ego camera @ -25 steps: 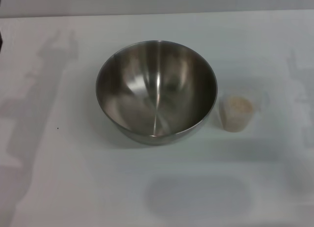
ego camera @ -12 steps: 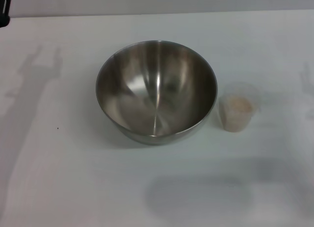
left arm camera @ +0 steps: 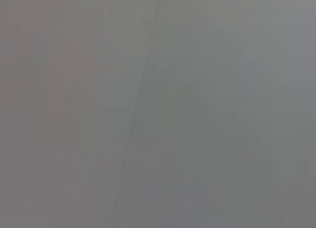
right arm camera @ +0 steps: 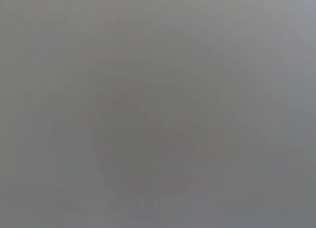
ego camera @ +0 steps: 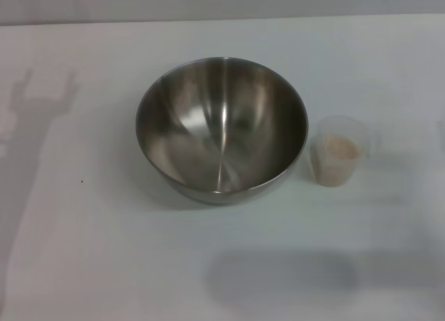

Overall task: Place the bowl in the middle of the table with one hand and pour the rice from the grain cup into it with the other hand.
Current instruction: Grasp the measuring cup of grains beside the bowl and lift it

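The steel bowl [ego camera: 221, 130] stands upright and empty near the middle of the white table [ego camera: 104, 251] in the head view. Just to its right, a small gap away, stands the translucent grain cup [ego camera: 338, 151], upright with the pale rice [ego camera: 339, 148] inside it. Neither gripper appears in any view. Only an arm's shadow with two finger shapes falls on the table at the far left. Both wrist views show plain grey with none of the task's things in them.
Behind the table's far edge runs a grey wall [ego camera: 222, 1]. A soft rectangular shadow [ego camera: 281, 278] lies on the table in front of the bowl.
The dark piece of the left arm at the upper left corner has gone out of view. Its shadow on the table has slid further left. Bowl and cup have not moved.
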`<state>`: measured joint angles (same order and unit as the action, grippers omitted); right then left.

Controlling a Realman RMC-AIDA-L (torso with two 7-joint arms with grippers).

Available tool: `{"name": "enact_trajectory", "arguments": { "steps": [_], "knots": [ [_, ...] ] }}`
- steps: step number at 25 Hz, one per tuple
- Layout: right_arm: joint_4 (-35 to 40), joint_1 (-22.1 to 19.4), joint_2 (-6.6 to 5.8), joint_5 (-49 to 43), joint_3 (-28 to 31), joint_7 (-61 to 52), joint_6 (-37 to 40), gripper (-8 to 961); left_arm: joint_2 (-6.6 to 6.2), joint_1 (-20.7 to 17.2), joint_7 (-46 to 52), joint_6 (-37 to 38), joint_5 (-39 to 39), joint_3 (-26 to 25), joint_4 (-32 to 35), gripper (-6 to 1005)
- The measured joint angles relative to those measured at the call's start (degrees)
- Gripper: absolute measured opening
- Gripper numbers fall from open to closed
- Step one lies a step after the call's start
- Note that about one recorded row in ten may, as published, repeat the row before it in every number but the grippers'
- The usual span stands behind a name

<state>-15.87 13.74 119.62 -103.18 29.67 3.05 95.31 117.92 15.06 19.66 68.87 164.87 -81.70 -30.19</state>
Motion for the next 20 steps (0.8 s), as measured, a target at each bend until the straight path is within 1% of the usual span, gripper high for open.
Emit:
{"name": "enact_trajectory", "arguments": {
  "steps": [4,12,20],
  "knots": [
    [-0.02,-2.25,0.00,0.00,-2.13,0.02,1.81,627,0.02,0.09,-0.02,0.09,0.18,0.15,0.13,861],
    [-1.39,-6.44,0.00,0.05,-7.81,0.03,2.27,628,0.02,-0.01,-0.06,0.15,0.23,0.12,0.78,861],
    [-2.28,-7.80,0.07,0.32,-13.33,0.02,1.27,628,-0.05,-0.03,-0.06,0.22,0.20,-0.15,1.29,861]
  ]
}}
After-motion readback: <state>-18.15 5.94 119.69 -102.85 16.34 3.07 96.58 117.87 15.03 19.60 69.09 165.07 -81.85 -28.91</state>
